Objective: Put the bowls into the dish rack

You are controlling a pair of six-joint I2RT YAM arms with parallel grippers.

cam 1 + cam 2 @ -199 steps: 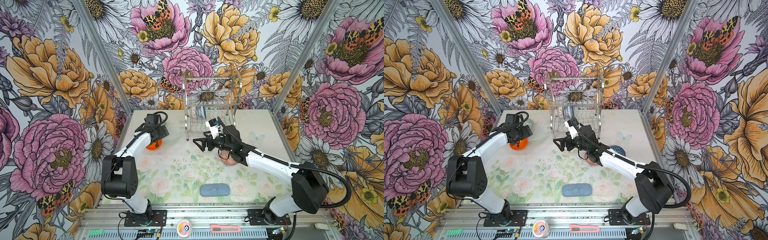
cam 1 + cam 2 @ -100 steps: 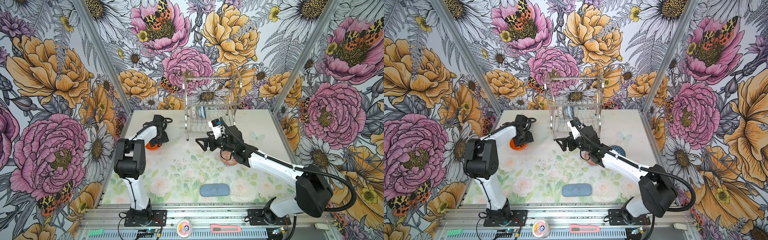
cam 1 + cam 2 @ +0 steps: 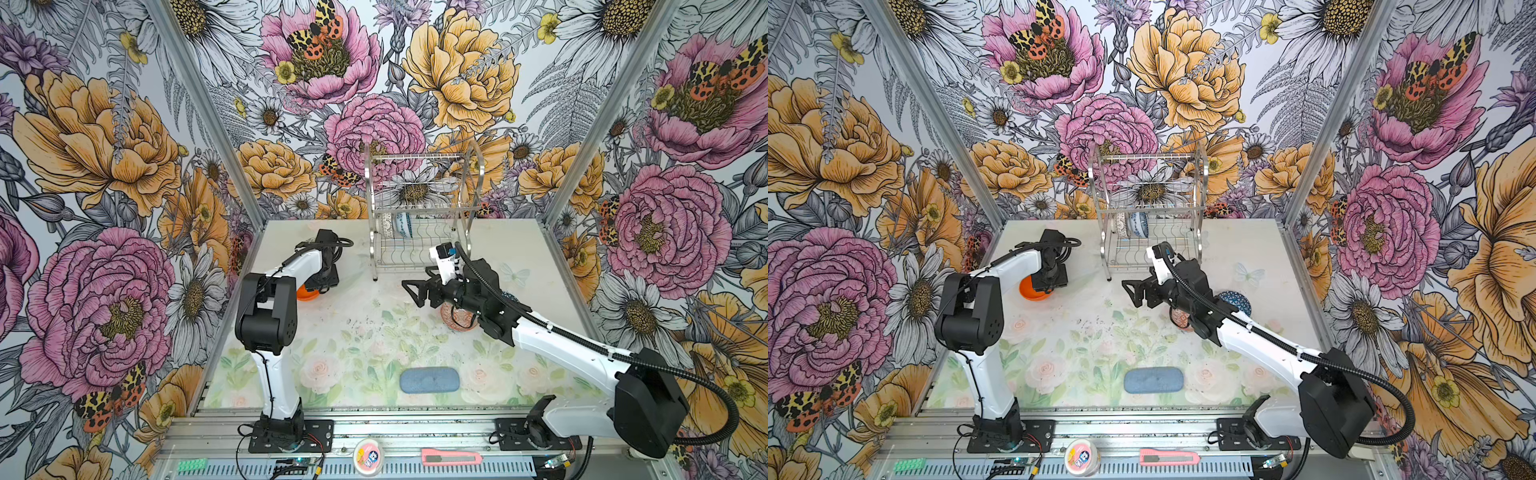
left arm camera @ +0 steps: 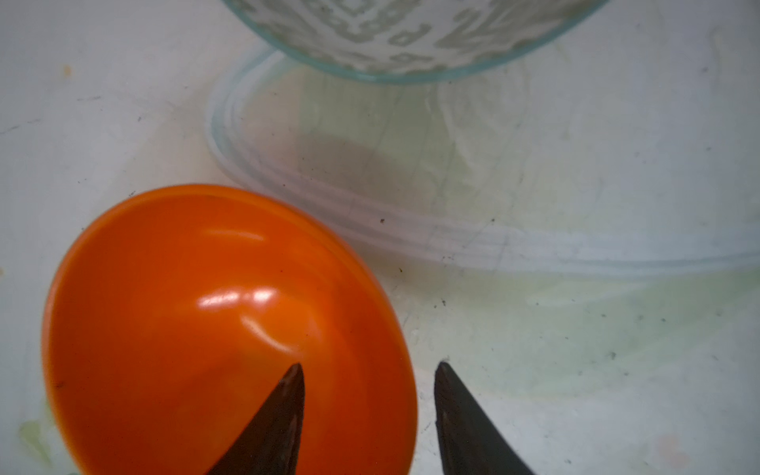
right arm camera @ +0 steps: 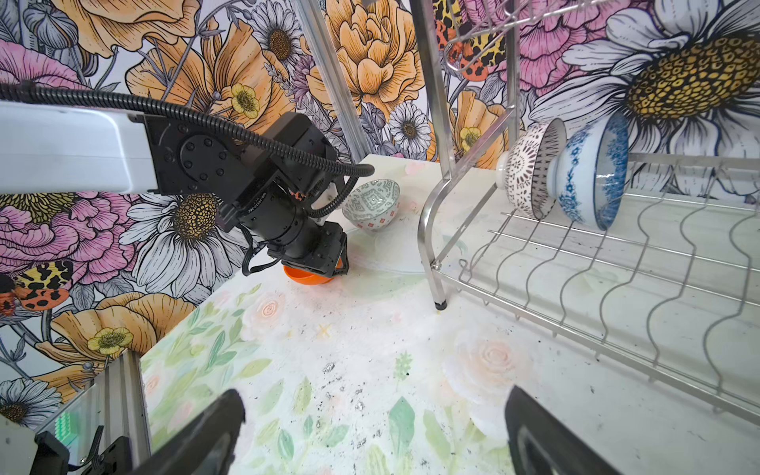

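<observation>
Currently straddling the rim of the plain orange bowl (image 4: 185, 308) on the table (image 5: 349, 349) with the left gripper (image 4: 369, 366): jaws half parted, one finger inside, one outside, not clamped. Holding the right gripper (image 5: 373, 395) wide open, empty, near the dish rack (image 5: 436, 230). Standing on edge in its lower tier, side by side: black-and-white lattice bowl (image 5: 530, 164), blue floral bowl (image 5: 592, 172).

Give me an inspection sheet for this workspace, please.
Surface: floral table mat, dark specks.
Job's things: dish rack holds black-and-white lattice bowl and blue floral bowl on edge; orange bowl, grey-green bowl, orange-white bowl, dark-blue bowl on mat.
Clutter: blue-grey pad; pink utility knife, round tub on front rail.
Grippers: left gripper open, straddling orange bowl's rim; right gripper open, empty.
Cables: black ribbed hose along right arm.
Surroundings: flower-printed walls.
</observation>
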